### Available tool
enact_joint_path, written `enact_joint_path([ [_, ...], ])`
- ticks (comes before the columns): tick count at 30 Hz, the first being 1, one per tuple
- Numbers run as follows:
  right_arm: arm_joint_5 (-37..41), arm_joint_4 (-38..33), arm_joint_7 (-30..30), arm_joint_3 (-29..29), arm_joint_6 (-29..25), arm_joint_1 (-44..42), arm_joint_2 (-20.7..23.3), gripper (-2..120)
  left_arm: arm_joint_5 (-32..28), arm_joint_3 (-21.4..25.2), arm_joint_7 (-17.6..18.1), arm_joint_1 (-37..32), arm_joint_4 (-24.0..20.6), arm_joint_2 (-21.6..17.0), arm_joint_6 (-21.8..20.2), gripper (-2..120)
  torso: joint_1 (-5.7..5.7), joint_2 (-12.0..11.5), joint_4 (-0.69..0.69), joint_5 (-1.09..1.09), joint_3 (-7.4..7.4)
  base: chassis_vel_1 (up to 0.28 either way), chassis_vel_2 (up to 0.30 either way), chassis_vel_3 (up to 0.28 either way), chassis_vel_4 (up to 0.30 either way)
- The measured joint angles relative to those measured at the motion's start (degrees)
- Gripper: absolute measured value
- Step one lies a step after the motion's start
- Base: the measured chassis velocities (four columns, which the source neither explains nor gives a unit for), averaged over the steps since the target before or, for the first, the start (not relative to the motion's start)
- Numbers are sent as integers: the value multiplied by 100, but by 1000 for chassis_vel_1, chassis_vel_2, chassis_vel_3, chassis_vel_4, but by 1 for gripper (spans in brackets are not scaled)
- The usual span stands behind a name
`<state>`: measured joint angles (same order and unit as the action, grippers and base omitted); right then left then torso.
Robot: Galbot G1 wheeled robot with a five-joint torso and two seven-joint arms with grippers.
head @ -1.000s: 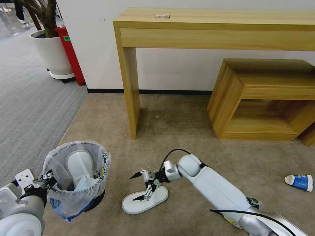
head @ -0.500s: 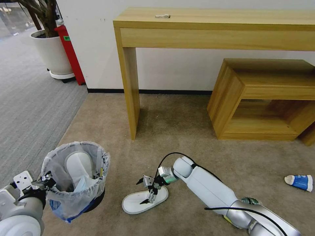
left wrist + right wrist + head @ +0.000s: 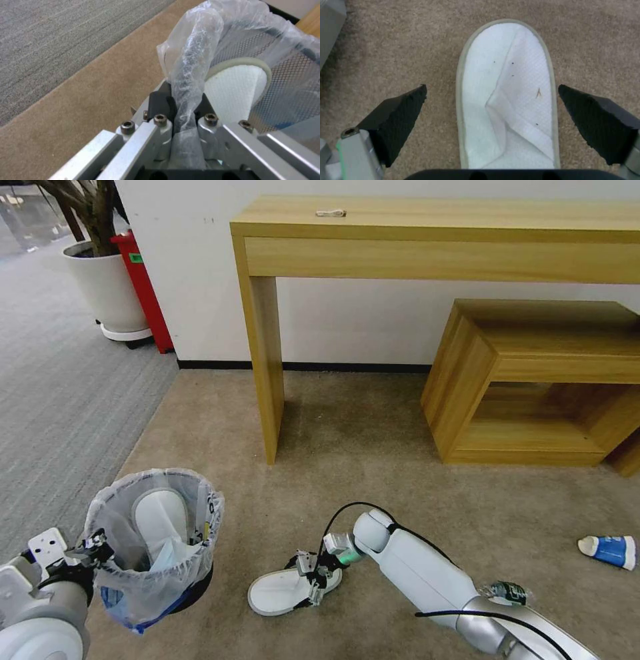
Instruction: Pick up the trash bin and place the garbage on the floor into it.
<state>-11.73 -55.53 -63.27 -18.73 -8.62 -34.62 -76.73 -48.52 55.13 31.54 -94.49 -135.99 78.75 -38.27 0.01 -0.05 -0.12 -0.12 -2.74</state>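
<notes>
White slipper (image 3: 293, 590): thin towelling lying flat on the beige carpet (image 3: 373, 447), just beside the trash bin (image 3: 155, 543) on the side nearest the right arm. You should judge it very light, soft and floppy, likely to fold rather than resist.
Right tool (image 3: 491, 125): spread wide, one black pad (image 3: 403, 112) above the carpet at each long edge of the slipper, not yet touching it.
Where to take hold: pinch across the narrow width near the folded upper, where two layers give you more bulk; a sole-only pinch may slide out.
Trash bin: black mesh lined with crinkly translucent bag, another white slipper (image 3: 160, 517) already standing inside it.
Left tool (image 3: 181, 110): clamped on the bagged rim of the trash bin, at the edge farthest from the floor slipper.
Other litter: blue paper cup (image 3: 608, 551) lies on its side, well apart from the trash bin.
</notes>
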Motion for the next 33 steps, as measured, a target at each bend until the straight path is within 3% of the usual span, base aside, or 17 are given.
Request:
enact_joint_path([
  [11,-55,85,42,41,-37,-9,-41,100,5,2,-1,6,0,-14,0,3,0,0,0,0,0,0,0,0,0],
  [18,-88,104,658,9,192,-82,-78,100,40,-11,0,-1,0,18,0,3,0,0,0,0,0,0,0,0,0],
  [31,-431,190,1013,38,291,-179,-145,100,119,-66,-15,-7,30,87,13,3,0,0,0,0,0,0,0,0,0],
  [33,-459,241,1102,39,284,-189,-165,87,123,-77,-21,14,45,93,22,3,0,0,0,0,0,0,0,0,0],
])
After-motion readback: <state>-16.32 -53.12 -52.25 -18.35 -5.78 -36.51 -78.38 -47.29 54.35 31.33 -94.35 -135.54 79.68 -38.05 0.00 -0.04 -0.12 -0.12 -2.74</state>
